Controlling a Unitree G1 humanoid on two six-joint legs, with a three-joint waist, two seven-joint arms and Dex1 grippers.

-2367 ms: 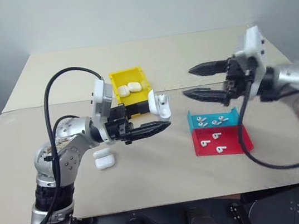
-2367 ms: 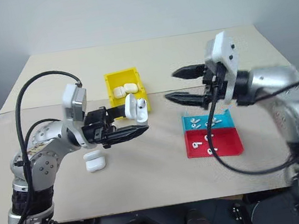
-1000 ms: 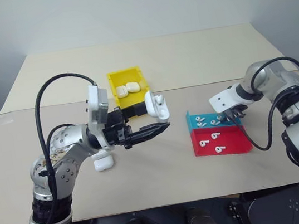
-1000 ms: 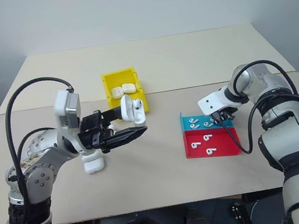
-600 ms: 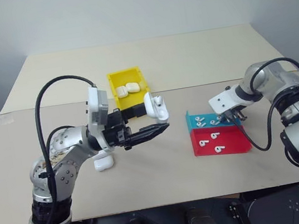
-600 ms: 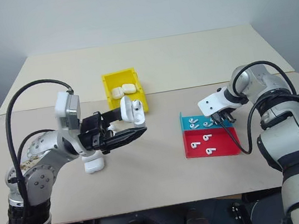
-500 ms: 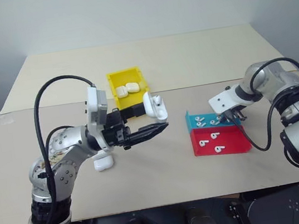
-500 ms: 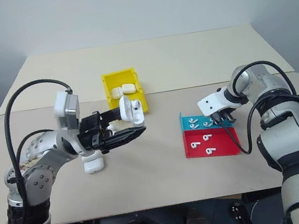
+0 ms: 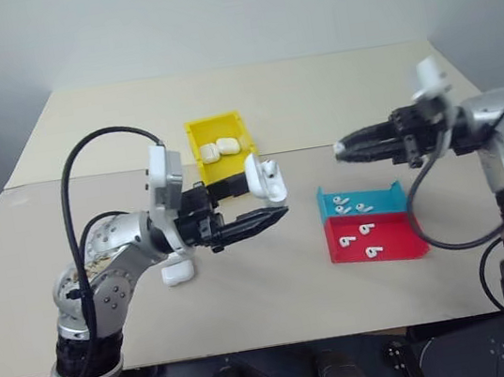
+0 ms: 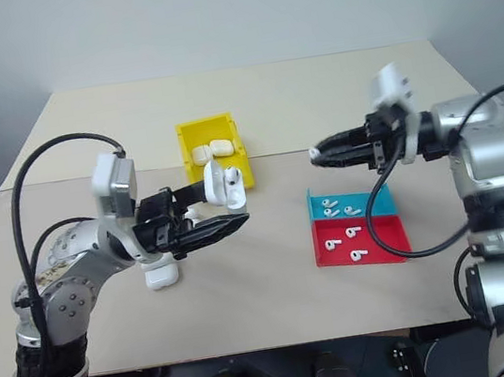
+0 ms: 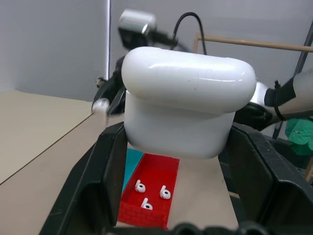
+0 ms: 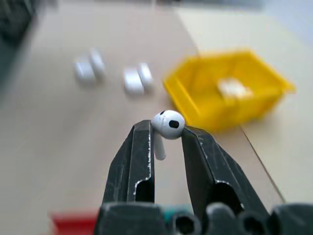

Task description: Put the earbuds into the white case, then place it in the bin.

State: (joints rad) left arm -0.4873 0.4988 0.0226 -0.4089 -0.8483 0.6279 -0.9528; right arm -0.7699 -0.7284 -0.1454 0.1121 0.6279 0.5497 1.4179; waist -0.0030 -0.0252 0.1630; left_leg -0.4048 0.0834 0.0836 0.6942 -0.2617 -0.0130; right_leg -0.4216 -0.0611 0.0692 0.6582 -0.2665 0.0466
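The left gripper (image 9: 258, 195) holds the white case (image 9: 263, 179) in the air above the middle of the worktop (image 9: 332, 91), its fingers spread wide around the case body. The lid is open and one earbud appears already seated, though that is hard to confirm. The right gripper (image 12: 166, 132) is narrowed on a single earbud (image 12: 167, 123), pinched by its rounded head between the fingertips with the stem hanging free. It hangs above the worktop to the right of the case, well apart from it and pointing toward it.

The bin (image 9: 223, 148) sits toward the far edge of the worktop with two closed cases in it. More earbuds lie in the blue tray (image 9: 360, 201) and the red tray (image 9: 373, 239) nearer the right edge, and spare cases (image 9: 178, 272) rest under the left arm.

The step in hand looks like carrying the earbud across to the open case. The next move calls for lining the stem up with the free socket and lowering it in, then letting go and closing the lid.
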